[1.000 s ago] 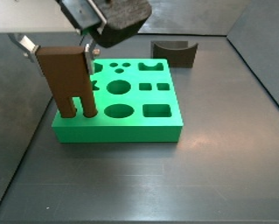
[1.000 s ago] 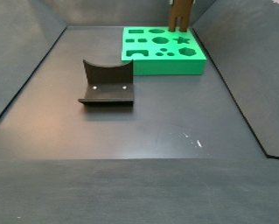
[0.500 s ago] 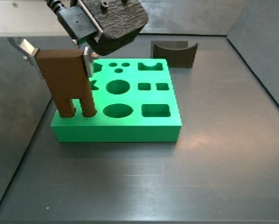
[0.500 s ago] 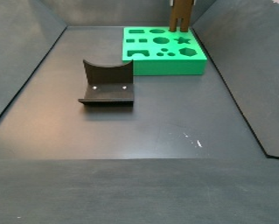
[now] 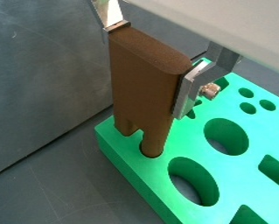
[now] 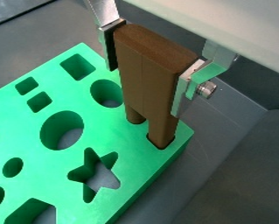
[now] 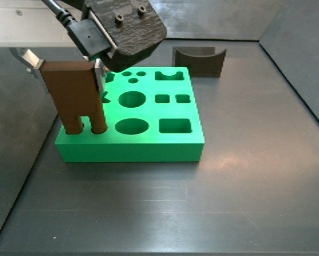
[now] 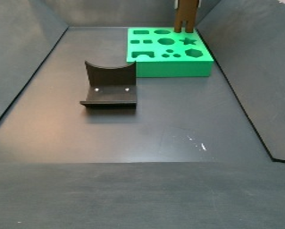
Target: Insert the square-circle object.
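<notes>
The square-circle object (image 7: 74, 92) is a tall brown block with two prongs. It stands upright at the near left corner of the green block (image 7: 148, 140). My gripper (image 7: 68, 66) is shut on its upper end, with silver fingers (image 6: 191, 84) on its two sides. In both wrist views the object (image 5: 146, 87) (image 6: 146, 83) has its prong tips down in holes at the green block's (image 5: 240, 166) (image 6: 48, 131) corner. My gripper also shows there (image 5: 153, 54) (image 6: 149, 61). In a side view the object (image 8: 187, 12) rises at the green block's (image 8: 169, 52) far corner.
The dark fixture (image 8: 109, 86) with a curved top stands on the grey floor away from the green block; it also shows behind the block in a side view (image 7: 199, 60). Several other shaped holes, among them a star (image 6: 94, 171), lie open in the green block.
My gripper has lowered the brown object slightly; its prongs show shorter above the green block's top. The fixture has not moved, but the green block has slid slightly.
</notes>
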{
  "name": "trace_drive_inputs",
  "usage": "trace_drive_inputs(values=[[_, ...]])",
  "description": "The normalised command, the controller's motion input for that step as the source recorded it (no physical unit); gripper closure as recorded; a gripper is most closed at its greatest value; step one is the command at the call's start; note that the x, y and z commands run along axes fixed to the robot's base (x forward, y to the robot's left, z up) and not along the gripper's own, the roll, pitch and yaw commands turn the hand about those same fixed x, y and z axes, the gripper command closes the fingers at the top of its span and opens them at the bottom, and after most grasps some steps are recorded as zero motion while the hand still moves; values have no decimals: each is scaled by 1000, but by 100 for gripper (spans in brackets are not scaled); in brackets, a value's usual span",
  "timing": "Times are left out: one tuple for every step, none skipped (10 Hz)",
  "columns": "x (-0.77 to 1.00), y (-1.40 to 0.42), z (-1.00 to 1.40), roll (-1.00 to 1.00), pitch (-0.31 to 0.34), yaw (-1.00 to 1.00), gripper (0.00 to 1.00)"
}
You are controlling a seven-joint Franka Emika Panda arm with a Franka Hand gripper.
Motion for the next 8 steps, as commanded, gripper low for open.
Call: trace_drive_inputs(values=[[349, 0, -311, -63, 203, -26, 100], [506, 0, -251, -74, 287, -149, 100], [331, 0, -286, 0, 241, -231, 100], [217, 26, -291, -20, 146, -149, 100], [100, 63, -303, -90, 16, -91, 100], [-134, 63, -140, -79, -213, 0, 100], [-157, 3, -129, -23, -249, 0, 100], [-34, 0, 0, 0, -27, 0, 100]])
